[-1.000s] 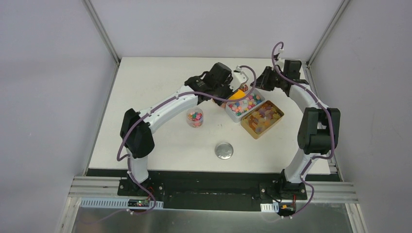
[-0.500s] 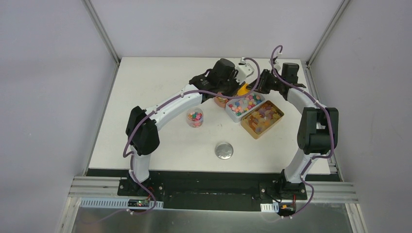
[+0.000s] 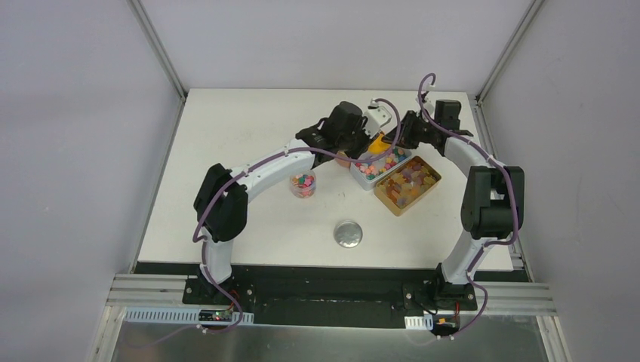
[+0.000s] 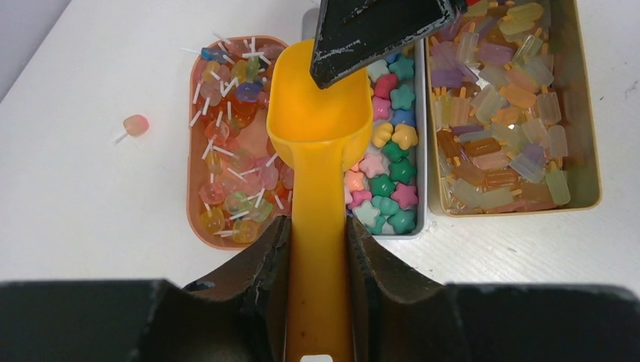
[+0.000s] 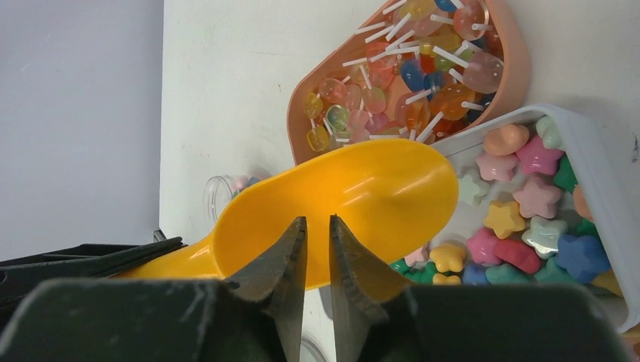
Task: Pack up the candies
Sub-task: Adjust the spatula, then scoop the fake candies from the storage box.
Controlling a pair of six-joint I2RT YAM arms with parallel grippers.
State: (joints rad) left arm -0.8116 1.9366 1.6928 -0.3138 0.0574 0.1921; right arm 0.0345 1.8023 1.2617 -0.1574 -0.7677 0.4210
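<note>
From above, the candies [image 3: 383,161] are lying loose in 3 open trays [image 3: 355,173] at the far right. Through the left wrist, your left gripper [image 4: 318,235] is clamping the orange scoop [image 4: 321,121] by its handle over small, light, probably hard stars that would likely skid from a pinch, so scoop them. Through the right wrist, your right gripper [image 5: 317,226] is showing only a sliver of gap at the scoop's bowl, and you cannot tell whether it is touching.

We are looking into a robotics lab test cell — a white table [image 3: 241,219] boxed in by plain grey panels [image 3: 75,151] on aluminium posts [image 3: 158,49], with an extruded metal rail [image 3: 151,290] and slotted cable ducting [image 3: 162,317] along its near edge.
</note>
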